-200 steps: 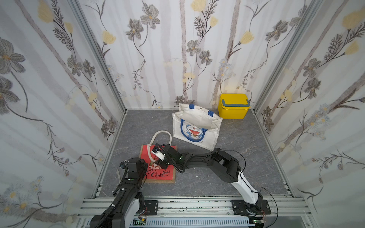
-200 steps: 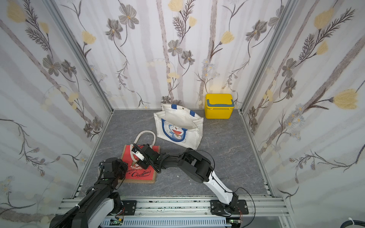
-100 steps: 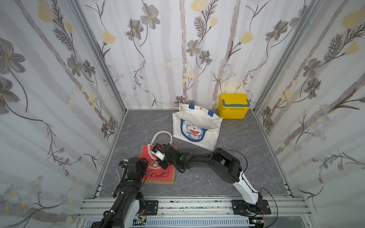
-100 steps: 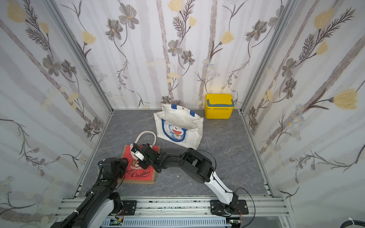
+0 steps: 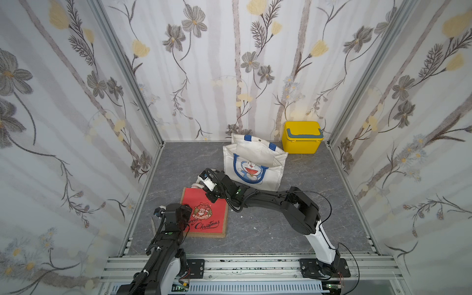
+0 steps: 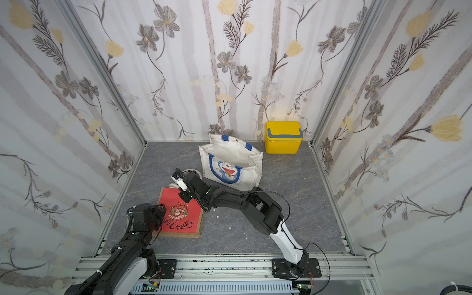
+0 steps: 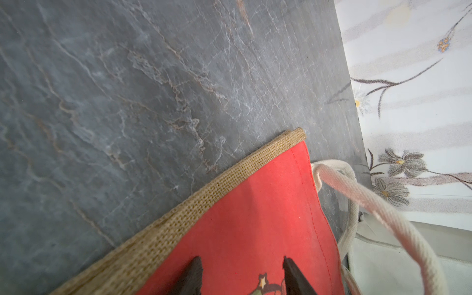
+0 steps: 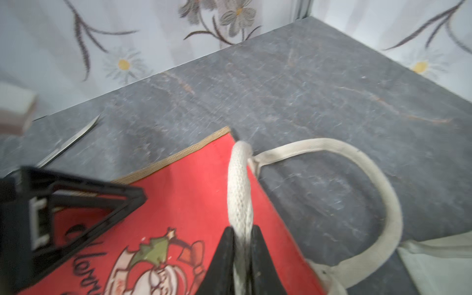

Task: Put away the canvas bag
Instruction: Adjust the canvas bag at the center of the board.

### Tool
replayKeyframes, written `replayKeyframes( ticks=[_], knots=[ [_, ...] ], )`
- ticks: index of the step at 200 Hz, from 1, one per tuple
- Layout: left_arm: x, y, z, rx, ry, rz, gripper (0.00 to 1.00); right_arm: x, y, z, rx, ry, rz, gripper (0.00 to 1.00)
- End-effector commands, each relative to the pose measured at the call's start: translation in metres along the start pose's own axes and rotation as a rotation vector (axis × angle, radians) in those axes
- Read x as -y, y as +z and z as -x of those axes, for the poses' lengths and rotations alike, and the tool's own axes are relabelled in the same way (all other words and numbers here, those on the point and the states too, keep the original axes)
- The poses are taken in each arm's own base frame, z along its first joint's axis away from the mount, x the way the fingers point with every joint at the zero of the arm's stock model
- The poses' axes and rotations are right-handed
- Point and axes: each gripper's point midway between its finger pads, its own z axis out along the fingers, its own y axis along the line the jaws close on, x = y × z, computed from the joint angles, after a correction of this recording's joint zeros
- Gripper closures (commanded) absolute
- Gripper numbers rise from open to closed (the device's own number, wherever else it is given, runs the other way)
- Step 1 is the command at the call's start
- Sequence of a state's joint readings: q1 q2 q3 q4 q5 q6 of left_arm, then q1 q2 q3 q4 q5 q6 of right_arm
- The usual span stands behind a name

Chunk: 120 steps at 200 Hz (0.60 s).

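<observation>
Grey slate floor (image 5: pixel 293 229) lies bare on the right side, out to the floral wall. The red canvas bag (image 5: pixel 217 204) lies flat near the left wall, with its burlap edge (image 5: pixel 204 234) toward me. My right gripper (image 8: pixel 241 229) is clenched on its white handle (image 8: pixel 240 184). My left gripper (image 7: pixel 241 260) stands parted over the red face. The white tote (image 5: pixel 252 163) stands just behind, and the yellow box (image 5: pixel 301 138) sits in the back corner.

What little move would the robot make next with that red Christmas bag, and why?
Probably a short swing toward the back by the right gripper, which is pinched on one rope handle of the red bag. The bag lies flat on the table, and the left gripper stands open over its printed face, gripping nothing. Moving the handle back should clear it off the bag's face.
</observation>
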<state>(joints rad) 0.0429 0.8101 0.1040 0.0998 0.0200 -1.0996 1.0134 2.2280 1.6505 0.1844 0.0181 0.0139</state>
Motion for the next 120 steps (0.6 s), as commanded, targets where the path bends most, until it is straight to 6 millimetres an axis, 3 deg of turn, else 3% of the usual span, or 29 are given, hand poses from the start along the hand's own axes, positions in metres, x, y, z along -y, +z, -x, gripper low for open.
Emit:
replayKeyframes(
  ticks=[1, 47, 86, 98, 120],
  knots=[
    [-0.014, 0.000, -0.010, -0.044, -0.043, 0.047, 0.47, 0.034, 0.007, 0.004, -0.007, -0.007, -0.124, 0.80],
    [-0.013, -0.002, -0.012, -0.054, -0.051, 0.033, 0.47, 0.057, 0.018, 0.023, 0.021, -0.033, -0.217, 0.40],
    [-0.010, -0.005, -0.010, -0.044, -0.042, 0.020, 0.45, 0.060, -0.002, 0.057, 0.093, -0.010, -0.242, 0.17],
    [-0.008, -0.006, -0.009, -0.038, -0.038, 0.018, 0.42, 0.059, -0.010, 0.067, 0.118, 0.003, -0.244, 0.00],
    [0.000, -0.008, -0.005, -0.027, -0.028, 0.001, 0.38, 0.056, -0.025, 0.082, 0.147, 0.020, -0.237, 0.00]
  ],
)
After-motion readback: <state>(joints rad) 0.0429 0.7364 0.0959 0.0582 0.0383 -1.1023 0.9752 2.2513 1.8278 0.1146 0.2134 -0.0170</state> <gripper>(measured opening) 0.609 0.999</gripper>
